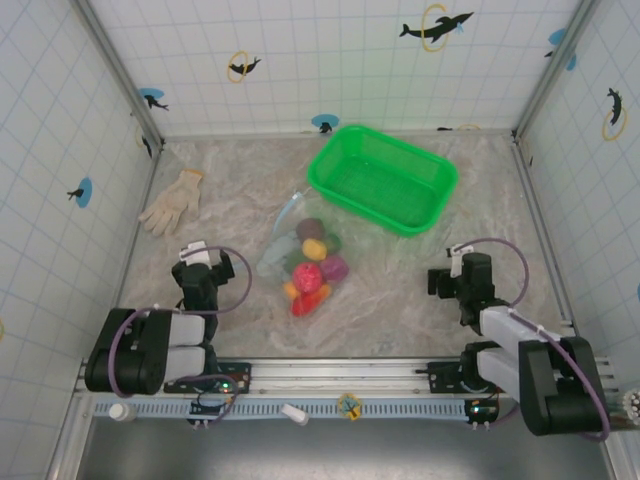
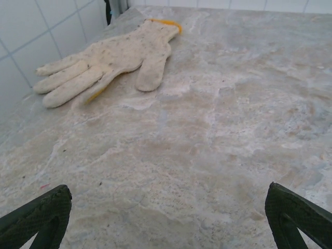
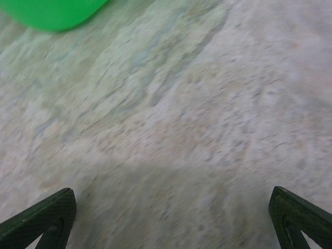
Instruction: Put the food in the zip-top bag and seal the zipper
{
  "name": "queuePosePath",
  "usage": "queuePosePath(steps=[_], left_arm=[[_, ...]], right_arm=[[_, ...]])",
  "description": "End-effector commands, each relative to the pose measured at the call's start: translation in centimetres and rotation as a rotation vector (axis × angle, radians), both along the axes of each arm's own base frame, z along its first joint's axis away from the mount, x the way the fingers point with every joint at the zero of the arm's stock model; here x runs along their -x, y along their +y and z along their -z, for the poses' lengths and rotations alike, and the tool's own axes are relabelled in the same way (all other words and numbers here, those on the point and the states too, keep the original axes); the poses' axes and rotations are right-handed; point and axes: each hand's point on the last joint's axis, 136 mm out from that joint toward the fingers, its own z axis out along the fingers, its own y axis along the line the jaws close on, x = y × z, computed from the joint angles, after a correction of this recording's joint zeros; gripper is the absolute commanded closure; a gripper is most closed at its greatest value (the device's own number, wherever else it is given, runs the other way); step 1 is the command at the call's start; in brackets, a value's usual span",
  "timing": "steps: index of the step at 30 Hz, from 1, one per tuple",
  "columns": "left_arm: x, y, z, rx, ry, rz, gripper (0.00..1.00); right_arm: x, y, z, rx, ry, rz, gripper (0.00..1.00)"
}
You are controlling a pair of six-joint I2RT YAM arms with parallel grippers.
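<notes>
Status: the food (image 1: 312, 265) sits in one tight pile on the desk (image 1: 400, 290), right where the clear bag (image 1: 274, 257) lies. From the top view it looks bunched inside the bag, but in or just on top of the plastic cannot be told. A thin pale strip at the bag's far edge looks like the zipper (image 1: 284, 214). It is too small to tell whether it is shut. Judgement: loading looks mostly done, nothing loose elsewhere on the desk. Sealing is probably what is left.

The left hand (image 1: 203, 258) has its fingers spread wide and holds nothing. Its wrist view shows the left hand (image 2: 168, 212) over bare desk, with a glove (image 2: 104, 62) ahead and to its left.

The right hand (image 1: 458, 268) is also spread wide and empty. Its wrist view shows the right hand (image 3: 171, 212) over bare desk, with a corner of the green basket (image 3: 52, 13) ahead-left.

Bag and food lie between the two hands, touching neither. They are to the right of the left hand and to the left of the right hand, somewhat nearer the left. The basket (image 1: 380, 180) is beyond the bag, just beside it.
</notes>
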Motion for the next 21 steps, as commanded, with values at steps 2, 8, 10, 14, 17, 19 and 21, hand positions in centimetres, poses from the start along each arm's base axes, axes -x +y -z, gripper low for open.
queuePosePath(steps=[2, 8, 10, 14, 17, 19, 21], left_arm=[[0.2, 0.2, -1.3, -0.032, -0.093, 0.007, 0.02], [-0.1, 0.9, -0.5, -0.004, -0.082, -0.023, 0.02], [-0.5, 0.6, -0.2, 0.018, -0.068, 0.01, 0.02], [-1.0, 0.3, 0.1, 0.051, -0.056, 0.04, 0.02], [-1.1, 0.3, -0.3, 0.054, -0.078, 0.042, 0.02], [-1.1, 0.4, -0.2, 0.054, -0.075, 0.04, 0.02], [-1.0, 0.4, -0.1, 0.056, -0.066, 0.037, 0.02]], right_arm=[[-2.6, -1.1, -2.9, -0.076, -0.207, 0.05, 0.02], [-2.7, -2.9, -4.5, -0.121, -0.371, 0.114, 0.01], [-3.0, -3.1, -5.0, -0.141, -0.4, 0.12, 0.01], [-3.4, -2.2, -4.8, -0.153, -0.376, 0.067, 0.01], [-3.5, -2.3, -4.6, -0.15, -0.366, 0.075, 0.01], [-3.6, -2.6, -4.5, -0.148, -0.358, 0.089, 0.01], [-3.8, -2.6, -4.3, -0.149, -0.349, 0.092, 0.01]])
